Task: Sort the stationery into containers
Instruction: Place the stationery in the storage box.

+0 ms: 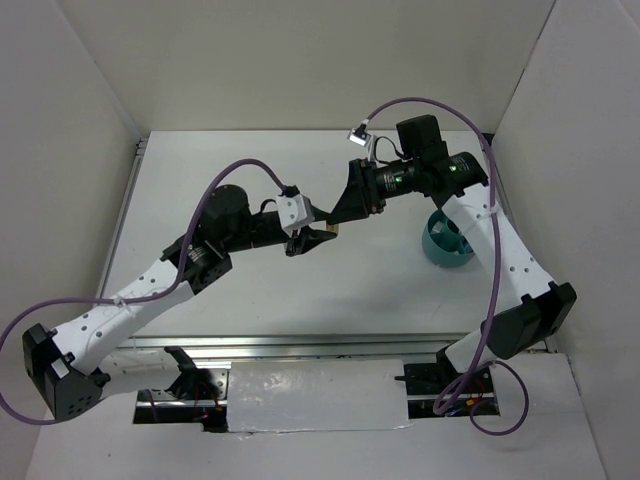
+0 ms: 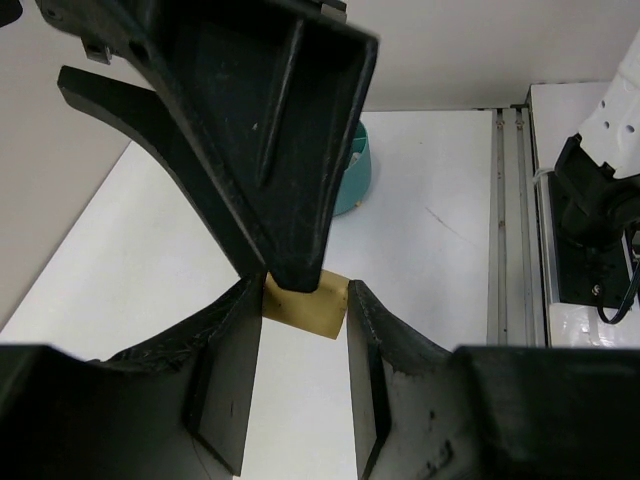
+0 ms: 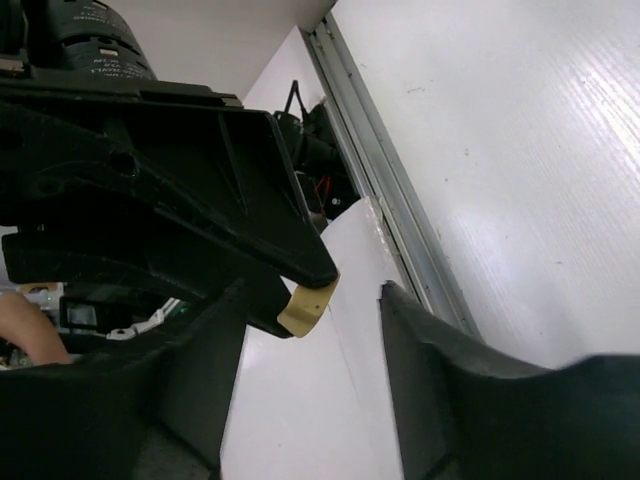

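A tan eraser [image 2: 318, 308] is pinched between the fingertips of my left gripper [image 2: 305, 292], held in the air over the white table. In the top view the left gripper [image 1: 312, 238] meets my right gripper [image 1: 347, 208] above the middle of the table, with the eraser [image 1: 331, 230] between them. In the right wrist view the right gripper [image 3: 345, 300] is open, its jaws wide on either side of the eraser [image 3: 306, 306]. One right finger overlaps the eraser's top edge in the left wrist view. The teal cup [image 1: 445, 242] stands at the right, beneath the right arm; it also shows in the left wrist view [image 2: 356, 175].
White walls enclose the table on the left, back and right. An aluminium rail [image 2: 506, 220] runs along the table's near edge, with the right arm's base [image 2: 600, 215] on its near side. No other stationery shows in these views.
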`<state>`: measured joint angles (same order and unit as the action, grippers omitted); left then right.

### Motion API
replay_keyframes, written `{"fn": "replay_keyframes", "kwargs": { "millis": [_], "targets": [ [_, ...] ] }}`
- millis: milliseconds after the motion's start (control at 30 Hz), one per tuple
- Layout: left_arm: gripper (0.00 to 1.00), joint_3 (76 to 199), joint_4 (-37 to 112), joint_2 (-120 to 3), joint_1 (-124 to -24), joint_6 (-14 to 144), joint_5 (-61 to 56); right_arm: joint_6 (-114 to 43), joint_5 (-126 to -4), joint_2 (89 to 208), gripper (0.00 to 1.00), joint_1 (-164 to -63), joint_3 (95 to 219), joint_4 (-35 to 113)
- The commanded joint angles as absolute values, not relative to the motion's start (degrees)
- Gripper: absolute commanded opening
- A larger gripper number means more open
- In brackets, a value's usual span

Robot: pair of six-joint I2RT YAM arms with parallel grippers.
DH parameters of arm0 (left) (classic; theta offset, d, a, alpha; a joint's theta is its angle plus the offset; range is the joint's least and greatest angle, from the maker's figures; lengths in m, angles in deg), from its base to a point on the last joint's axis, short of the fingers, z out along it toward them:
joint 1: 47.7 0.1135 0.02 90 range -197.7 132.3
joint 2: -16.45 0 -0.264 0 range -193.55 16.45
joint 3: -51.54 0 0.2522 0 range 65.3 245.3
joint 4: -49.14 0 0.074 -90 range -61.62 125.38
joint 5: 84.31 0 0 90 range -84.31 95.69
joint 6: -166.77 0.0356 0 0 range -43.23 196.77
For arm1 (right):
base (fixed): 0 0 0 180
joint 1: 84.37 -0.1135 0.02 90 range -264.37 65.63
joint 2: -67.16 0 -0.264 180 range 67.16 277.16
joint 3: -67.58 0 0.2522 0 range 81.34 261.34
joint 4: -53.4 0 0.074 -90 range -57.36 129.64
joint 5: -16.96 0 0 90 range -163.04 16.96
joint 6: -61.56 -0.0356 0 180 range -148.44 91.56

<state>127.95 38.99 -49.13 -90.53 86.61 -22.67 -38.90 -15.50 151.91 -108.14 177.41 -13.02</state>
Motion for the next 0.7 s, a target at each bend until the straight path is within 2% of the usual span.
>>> {"fn": "replay_keyframes", "kwargs": {
  "millis": [0, 67, 133, 233, 267, 300, 367, 400, 433, 467, 500, 600, 667],
  "targets": [
    [0.19, 131.0, 41.7, -49.5, -91.2, 88.7, -22.0, -39.6, -16.8, 151.1, 0.57, -108.2, 177.5, -10.2],
    [0.19, 131.1, 41.8, -49.5, -91.2, 88.9, -21.5, -39.2, -17.2, 150.8, 0.48, -108.2, 176.4, -10.2],
    [0.19, 131.1, 42.0, -49.6, -91.2, 88.9, -21.4, -38.8, -17.7, 150.6, 0.43, -108.3, 175.8, -10.2],
    [0.19, 131.1, 42.0, -49.6, -91.2, 88.8, -21.0, -38.0, -18.6, 150.1, 0.29, -108.3, 175.6, -10.6],
    [0.19, 131.0, 42.0, -49.6, -91.2, 88.8, -20.9, -37.7, -18.9, 150.1, 0.21, -108.3, 175.6, -11.0],
    [0.22, 131.0, 41.9, -49.6, -91.2, 88.7, -20.2, -36.8, -19.2, 150.1, 0.17, -108.2, 175.8, -11.3],
    [0.36, 131.1, 41.3, -49.5, -91.1, 88.4, -19.3, -35.9, -20.6, 149.4, 0.06, -108.2, 176.1, -12.3],
    [0.58, 131.2, 40.8, -49.4, -91.2, 88.0, -17.5, -34.7, -21.2, 149.2, 0.02, -108.2, 176.3, -12.7],
    [0.72, 131.2, 39.9, -49.3, -91.2, 87.3, -16.4, -33.9, -22.5, 148.5, 0.0, -107.7, 176.3, -13.7],
    [0.96, 131.4, 39.0, -49.0, -91.2, 87.1, -15.2, -32.3, -23.2, 147.9, 0.0, -106.9, 176.4, -14.2],
    [0.99, 131.7, 37.9, -49.0, -91.0, 86.0, -12.7, -31.6, -23.6, 147.4, 0.0, -105.9, 175.9, -14.7],
    [0.99, 133.0, 31.9, -48.9, -89.2, 83.7, -11.2, -25.9, -26.0, 145.0, 0.0, -99.9, 174.0, -17.7],
    [0.99, 133.8, 27.3, -48.9, -87.7, 82.4, -9.0, -19.6, -31.8, 142.6, 0.0, -95.6, 172.8, -19.8]
  ]
}}
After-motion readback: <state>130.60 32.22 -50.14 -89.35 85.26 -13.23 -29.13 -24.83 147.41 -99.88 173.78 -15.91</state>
